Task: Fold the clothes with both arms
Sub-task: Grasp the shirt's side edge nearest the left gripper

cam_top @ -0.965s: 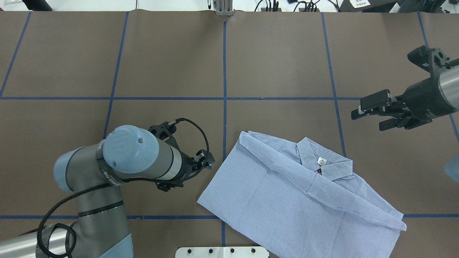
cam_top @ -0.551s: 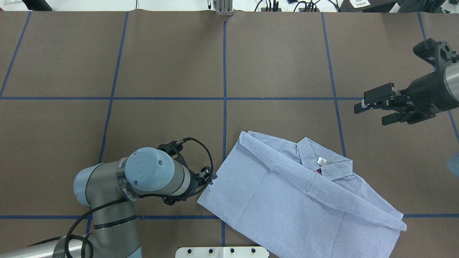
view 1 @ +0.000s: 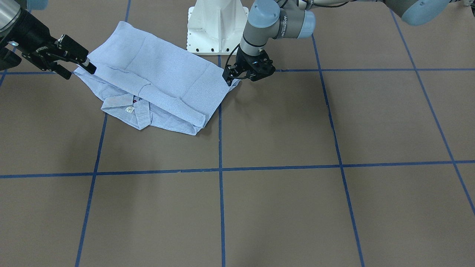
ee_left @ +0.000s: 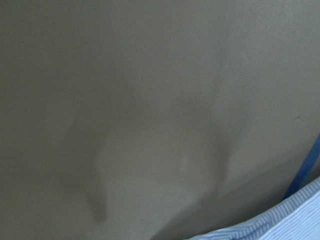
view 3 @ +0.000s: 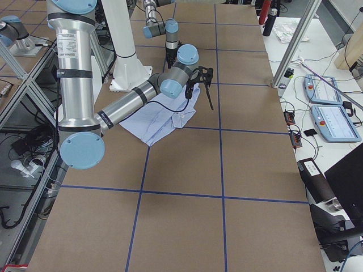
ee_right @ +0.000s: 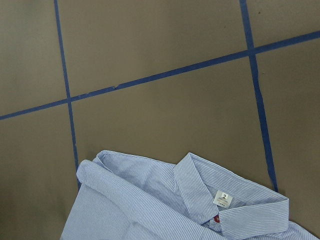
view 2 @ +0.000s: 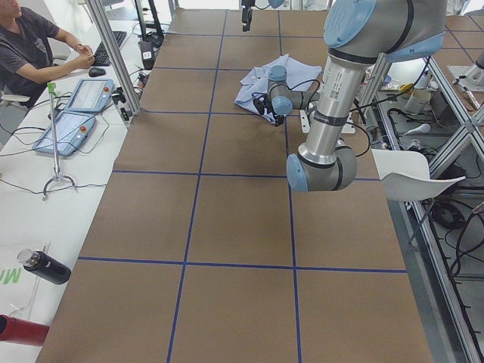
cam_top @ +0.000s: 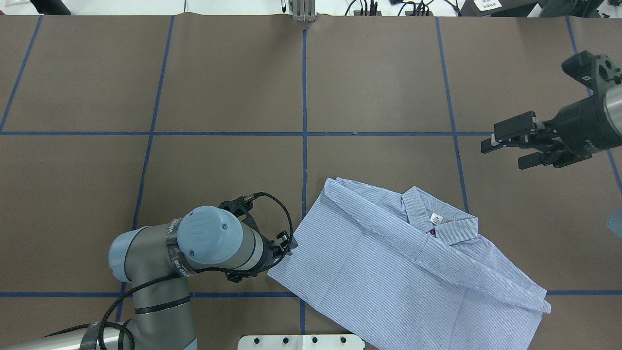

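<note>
One shirt (cam_top: 388,262), two robot arms (cam_top: 214,240), one white pedestal (view 1: 217,26), one seated person (view 2: 30,45), two teach pendants (view 3: 334,122)

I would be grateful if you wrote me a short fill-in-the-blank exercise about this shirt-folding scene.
1. The left gripper is low at the edge of the shirt, while the right gripper hangs off to the side with its jaws ____.
2. The collar carries a small ____ label.
3. The tape lines on the table are ____.

Missing words: open; white; blue.
</note>
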{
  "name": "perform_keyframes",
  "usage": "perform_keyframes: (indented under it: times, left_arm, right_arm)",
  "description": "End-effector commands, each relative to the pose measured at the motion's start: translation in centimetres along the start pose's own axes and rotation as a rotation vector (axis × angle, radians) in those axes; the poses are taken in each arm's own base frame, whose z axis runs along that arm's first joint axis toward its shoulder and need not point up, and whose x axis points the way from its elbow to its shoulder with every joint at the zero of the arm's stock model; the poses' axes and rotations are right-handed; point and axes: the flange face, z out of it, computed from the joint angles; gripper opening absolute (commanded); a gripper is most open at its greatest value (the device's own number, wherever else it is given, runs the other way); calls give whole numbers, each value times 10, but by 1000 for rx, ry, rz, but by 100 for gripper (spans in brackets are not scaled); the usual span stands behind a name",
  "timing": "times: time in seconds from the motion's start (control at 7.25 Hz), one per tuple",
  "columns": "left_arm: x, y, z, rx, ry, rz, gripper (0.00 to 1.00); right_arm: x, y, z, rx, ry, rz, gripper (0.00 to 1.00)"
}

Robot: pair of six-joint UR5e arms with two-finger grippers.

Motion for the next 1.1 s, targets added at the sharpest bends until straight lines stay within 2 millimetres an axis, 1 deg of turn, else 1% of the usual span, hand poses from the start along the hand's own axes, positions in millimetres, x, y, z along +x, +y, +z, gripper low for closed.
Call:
perform_keyframes:
  times: [0.0, 0.41, 0.55, 0.69, 0.83, 0.96]
  left_arm:
    - [-1, 15, 4, -19, -5, 14, 93]
    - [-3, 15, 9, -19, -10, 18, 93]
    - [-3, 14, 11, -18, -13, 17, 89]
    - [-2, 15, 12, -18, -13, 17, 82]
    - [0, 15, 11, -19, -10, 20, 79]
    - [2, 16, 9, -21, -6, 21, 79]
  right_arm:
    - [1, -1, -1, 2, 1, 3, 100]
    - [3, -2, -4, 8, 0, 6, 100]
    - [4, -4, -5, 13, 0, 10, 100]
    - [3, -5, -7, 15, -1, 10, 100]
    - [4, -5, -7, 15, -2, 10, 100]
    - [5, -6, -9, 19, -2, 13, 100]
